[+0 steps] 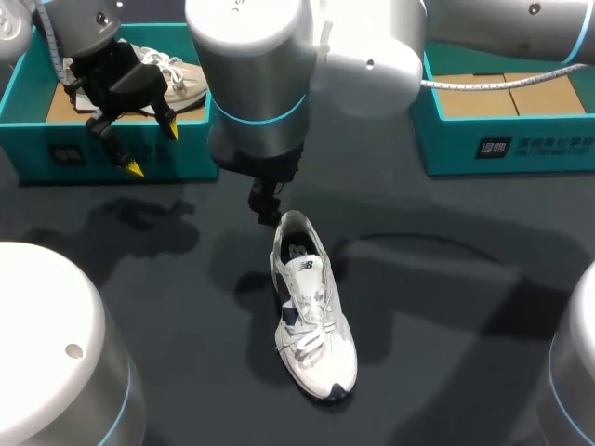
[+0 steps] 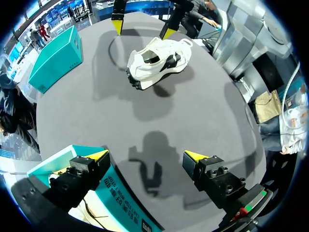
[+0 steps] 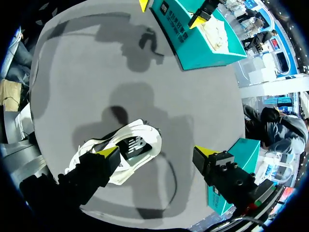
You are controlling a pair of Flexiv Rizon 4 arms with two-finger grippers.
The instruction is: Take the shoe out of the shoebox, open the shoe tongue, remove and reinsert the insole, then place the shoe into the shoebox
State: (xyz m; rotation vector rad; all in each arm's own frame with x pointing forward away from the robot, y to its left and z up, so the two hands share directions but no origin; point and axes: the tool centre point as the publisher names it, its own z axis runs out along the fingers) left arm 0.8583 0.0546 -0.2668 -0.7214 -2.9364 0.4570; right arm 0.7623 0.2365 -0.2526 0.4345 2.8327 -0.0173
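**Shoe out on the surface, both claws open and empty**

From the head view the right arm's thick wrist covers most of the right claw (image 3: 157,153). Only a dark lower part shows, just behind the shoe's heel, and its yellow tips are hidden there. The left box (image 1: 102,149) and the right box (image 1: 502,139) are both cut off at that view's edges.

The white shoe (image 1: 311,321) stands on its sole near the middle of the surface (image 1: 446,307), heel toward the boxes and toe toward the robot. In the right wrist view the right claw is spread wide and holds nothing. The shoe lies under and beside one finger, with its heel end reaching into the gap; whether that finger touches it cannot be told.

The left claw (image 2: 146,155) is also spread wide and empty. It hangs over the front wall of the left box, well apart from the shoe.

A second shoe (image 1: 172,74) lies in the left box, and brown cardboard (image 1: 507,93) lines the right box. The surface is dark grey and matte, with the arms' shadows on it
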